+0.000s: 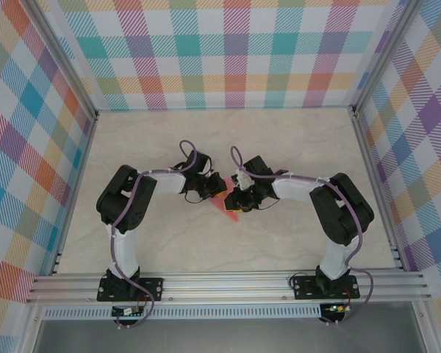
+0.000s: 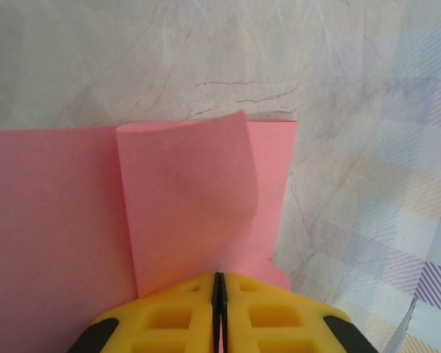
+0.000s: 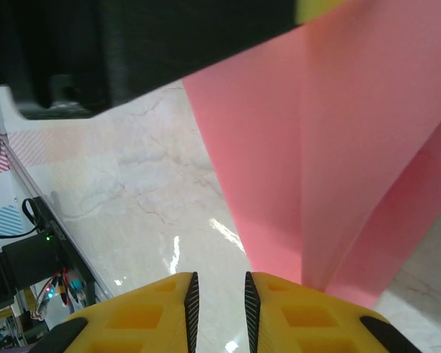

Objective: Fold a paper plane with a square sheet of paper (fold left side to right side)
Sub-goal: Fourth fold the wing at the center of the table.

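pink paper (image 2: 51, 220), edge curled upright, left gripper (image 2: 219, 279) pinching

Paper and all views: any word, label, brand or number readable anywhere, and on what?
No readable text in any view.
The paper: plain pink, no print.
The left gripper and right gripper: plain yellow fingers, no marking.
The table and plaid walls: pattern only, no lettering.
The black box with lit lights, right wrist view: any label too blurred to read.
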You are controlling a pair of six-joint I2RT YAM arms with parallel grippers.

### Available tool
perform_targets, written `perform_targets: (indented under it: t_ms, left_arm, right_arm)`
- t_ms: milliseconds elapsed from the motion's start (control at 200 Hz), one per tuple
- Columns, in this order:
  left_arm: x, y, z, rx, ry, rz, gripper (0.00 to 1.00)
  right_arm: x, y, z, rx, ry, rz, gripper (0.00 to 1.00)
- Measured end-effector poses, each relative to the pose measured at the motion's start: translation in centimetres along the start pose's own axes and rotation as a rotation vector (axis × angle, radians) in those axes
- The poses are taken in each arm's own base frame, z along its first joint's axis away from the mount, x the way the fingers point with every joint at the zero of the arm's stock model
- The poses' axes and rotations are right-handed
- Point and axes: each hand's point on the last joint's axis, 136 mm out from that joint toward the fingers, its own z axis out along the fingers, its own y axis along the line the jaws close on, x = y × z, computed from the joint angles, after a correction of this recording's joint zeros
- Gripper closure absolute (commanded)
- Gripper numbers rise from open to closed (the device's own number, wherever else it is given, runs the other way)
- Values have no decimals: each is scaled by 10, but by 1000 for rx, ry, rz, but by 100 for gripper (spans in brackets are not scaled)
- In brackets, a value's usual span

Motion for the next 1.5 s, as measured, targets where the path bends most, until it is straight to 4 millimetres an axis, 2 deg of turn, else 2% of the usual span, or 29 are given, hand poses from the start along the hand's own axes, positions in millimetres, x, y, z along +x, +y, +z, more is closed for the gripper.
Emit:
perform_targets:
  t_ms: [455, 1165, 1350, 1500]
  left_arm:
    - [0, 0, 0, -1, 0, 0, 89]
    - [0, 0, 0, -1, -1, 0, 89]
    - [0, 0, 0, 0, 2, 0, 89]
    - [1, 0, 0, 3, 4, 0, 89]
  right_arm:
    - [5, -19, 10, 79, 13, 16, 75]
    - [12, -29, 14, 163, 21, -16, 79]
    - [15, -31, 12, 184, 13, -27, 81]
    - [25, -34, 5, 205, 29, -28, 81]
